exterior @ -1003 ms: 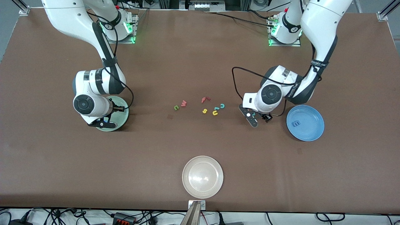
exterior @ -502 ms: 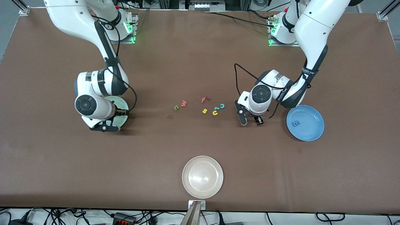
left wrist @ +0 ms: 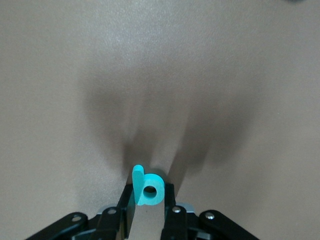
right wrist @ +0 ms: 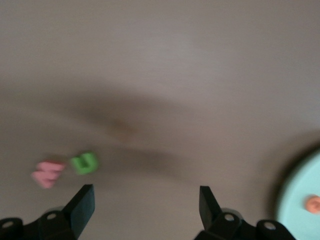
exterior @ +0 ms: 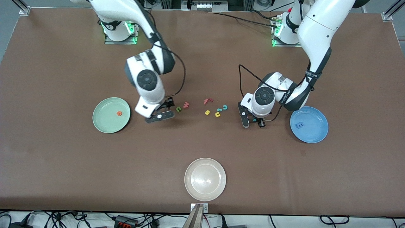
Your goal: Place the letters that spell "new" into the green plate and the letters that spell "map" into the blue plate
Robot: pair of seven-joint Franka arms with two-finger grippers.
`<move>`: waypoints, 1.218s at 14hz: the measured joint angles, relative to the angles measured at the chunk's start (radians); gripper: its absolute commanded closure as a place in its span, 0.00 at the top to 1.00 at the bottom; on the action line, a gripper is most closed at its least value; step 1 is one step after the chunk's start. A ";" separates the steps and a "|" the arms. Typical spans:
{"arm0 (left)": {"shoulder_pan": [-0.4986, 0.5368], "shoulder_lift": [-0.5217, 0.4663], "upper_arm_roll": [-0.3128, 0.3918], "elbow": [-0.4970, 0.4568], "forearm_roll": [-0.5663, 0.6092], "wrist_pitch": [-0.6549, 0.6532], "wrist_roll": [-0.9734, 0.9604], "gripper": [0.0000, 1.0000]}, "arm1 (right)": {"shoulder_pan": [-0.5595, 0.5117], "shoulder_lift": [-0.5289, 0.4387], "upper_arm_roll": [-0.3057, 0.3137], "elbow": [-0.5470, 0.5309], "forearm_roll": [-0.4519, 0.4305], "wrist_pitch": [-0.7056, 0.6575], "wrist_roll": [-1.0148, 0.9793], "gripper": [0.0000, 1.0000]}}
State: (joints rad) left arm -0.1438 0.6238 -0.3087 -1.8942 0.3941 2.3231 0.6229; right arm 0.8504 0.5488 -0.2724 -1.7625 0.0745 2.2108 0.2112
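The pale green plate (exterior: pixel 104 122) holds the orange "e" (exterior: pixel 119 113). The blue plate (exterior: pixel 313 134) holds the blue "m" (exterior: pixel 299 125). The dark green "n" (exterior: pixel 178 109) and pink "w" (exterior: pixel 186 104) lie mid-table, also seen in the right wrist view as "n" (right wrist: pixel 84 163) and "w" (right wrist: pixel 46 173). My right gripper (exterior: pixel 163 110) hangs open and holds nothing (right wrist: pixel 146 200), between the green plate (right wrist: pixel 305 200) and the "n". My left gripper (exterior: pixel 254 122) is shut on the teal "a" (left wrist: pixel 149 189), low over the table between the letter cluster and the blue plate. A yellow letter (exterior: pixel 217 114) lies in the cluster; I cannot tell its shape.
A red "f" (exterior: pixel 208 101), a yellow "s" (exterior: pixel 207 112), a teal "c" (exterior: pixel 225 107) and another teal piece (exterior: pixel 219 110) lie in the cluster. A whitish-beige plate (exterior: pixel 205 179) sits near the table's front edge.
The right gripper opened, left the orange "e" in the green plate and swung over to beside the "n". The left gripper shifted slightly toward the cluster and shut on the teal "a".
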 measured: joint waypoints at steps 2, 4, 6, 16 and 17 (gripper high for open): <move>0.001 -0.001 0.000 0.003 0.000 -0.005 0.000 0.15 | 0.054 0.049 0.000 0.031 0.020 0.013 0.007 0.60; 0.013 -0.012 0.002 0.025 0.000 -0.063 0.000 0.14 | 0.078 0.088 0.000 0.043 0.056 0.034 0.007 0.60; 0.050 -0.053 0.004 0.065 0.000 -0.168 -0.001 0.14 | 0.078 0.123 -0.004 0.044 0.062 0.066 0.006 0.58; 0.385 -0.093 0.016 0.055 0.000 -0.342 -0.110 0.30 | 0.076 0.165 -0.010 0.049 0.065 0.111 0.006 0.53; 0.385 -0.092 0.012 0.031 0.000 -0.335 -0.147 0.37 | 0.076 0.165 -0.010 0.049 0.065 0.111 0.006 0.53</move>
State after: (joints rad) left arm 0.2411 0.5322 -0.2967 -1.8633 0.3941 1.9877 0.4759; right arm 0.9267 0.7137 -0.2821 -1.7138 0.1399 2.3214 0.2169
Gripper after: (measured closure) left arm 0.722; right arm 0.463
